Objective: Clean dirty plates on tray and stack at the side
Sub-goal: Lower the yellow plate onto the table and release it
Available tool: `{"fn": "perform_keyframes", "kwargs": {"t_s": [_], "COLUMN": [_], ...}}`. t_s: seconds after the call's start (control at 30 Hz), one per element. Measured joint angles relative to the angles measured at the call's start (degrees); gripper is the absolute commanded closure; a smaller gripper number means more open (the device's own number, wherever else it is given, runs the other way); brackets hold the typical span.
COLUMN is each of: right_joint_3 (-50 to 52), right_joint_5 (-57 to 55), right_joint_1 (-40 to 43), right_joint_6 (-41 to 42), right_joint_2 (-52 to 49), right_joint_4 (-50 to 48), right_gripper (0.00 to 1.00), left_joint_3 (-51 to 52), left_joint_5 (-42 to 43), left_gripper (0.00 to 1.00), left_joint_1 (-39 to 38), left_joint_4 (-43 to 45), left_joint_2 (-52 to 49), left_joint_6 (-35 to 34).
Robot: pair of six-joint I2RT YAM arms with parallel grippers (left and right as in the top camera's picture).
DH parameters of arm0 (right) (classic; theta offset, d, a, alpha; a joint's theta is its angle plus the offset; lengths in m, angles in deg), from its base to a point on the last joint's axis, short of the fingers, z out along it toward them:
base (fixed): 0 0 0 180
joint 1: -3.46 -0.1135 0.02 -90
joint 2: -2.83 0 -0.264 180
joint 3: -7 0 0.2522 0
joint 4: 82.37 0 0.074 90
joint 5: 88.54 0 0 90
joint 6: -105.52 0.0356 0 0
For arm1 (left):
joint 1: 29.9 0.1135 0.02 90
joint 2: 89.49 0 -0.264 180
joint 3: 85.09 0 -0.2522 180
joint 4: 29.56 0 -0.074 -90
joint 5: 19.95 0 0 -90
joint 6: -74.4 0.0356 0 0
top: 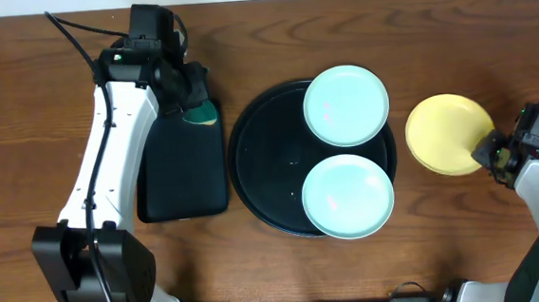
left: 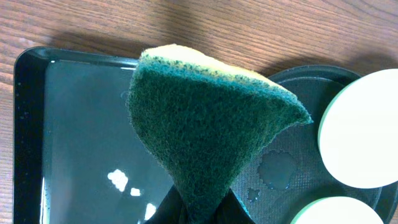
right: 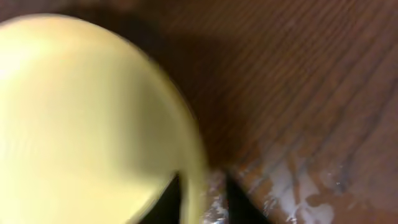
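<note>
Two pale mint-white plates [top: 345,105] [top: 347,197] lie on the right half of the round black tray [top: 261,161]; both also show in the left wrist view [left: 364,134] [left: 339,213]. The pale yellow plate [top: 444,132] is off the tray, on the table to its right. My right gripper [top: 490,148] is slightly open at its right rim; the rim sits between the fingers in the right wrist view [right: 200,202], where the plate [right: 87,118] is blurred. My left gripper [top: 193,97] is shut on a green and yellow sponge [left: 205,130], held over the far end of the rectangular tray.
A smaller rectangular black tray [top: 183,171] lies left of the round tray; it holds water with white flecks [left: 118,180]. Wet patches [left: 277,169] lie on the round tray's floor. The wood near the yellow plate is wet [right: 298,180].
</note>
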Motion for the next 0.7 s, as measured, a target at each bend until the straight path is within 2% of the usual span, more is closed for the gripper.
{"fn": "perform_keyframes", "kwargs": {"t_s": [0.07,0.2,0.4,0.53,0.7], "right_joint_3": [-0.04,-3.61,-18.43,-22.1,-19.56], "right_joint_5": [0.22,2.82,12.04,19.98,22.75], "right_joint_1": [0.04,0.04,-0.57,-5.4,-12.37], "right_joint_6": [-0.46,-1.73,-4.59,-7.65,-10.56], "right_joint_2": [-0.07,0.33,3.13,4.66,4.48], "right_joint_4": [0.85,11.1,31.26,37.97,40.79], "right_gripper": [0.55,0.49,0.42,0.4,0.41], "left_joint_3": [0.0,0.0,0.04,0.04,0.04], "left_joint_5": [0.0,-0.02,-0.02,-0.02,-0.02], "left_gripper": [0.92,0.93,0.93,0.92,0.93], "left_joint_1": [0.0,0.0,0.0,0.0,0.0], "left_joint_4": [0.0,0.0,-0.55,-0.63,-0.66], "left_joint_2": [-0.17,-0.63,-1.18,-1.25,-1.27], "left_joint_6": [0.0,0.0,0.0,0.0,0.0]}}
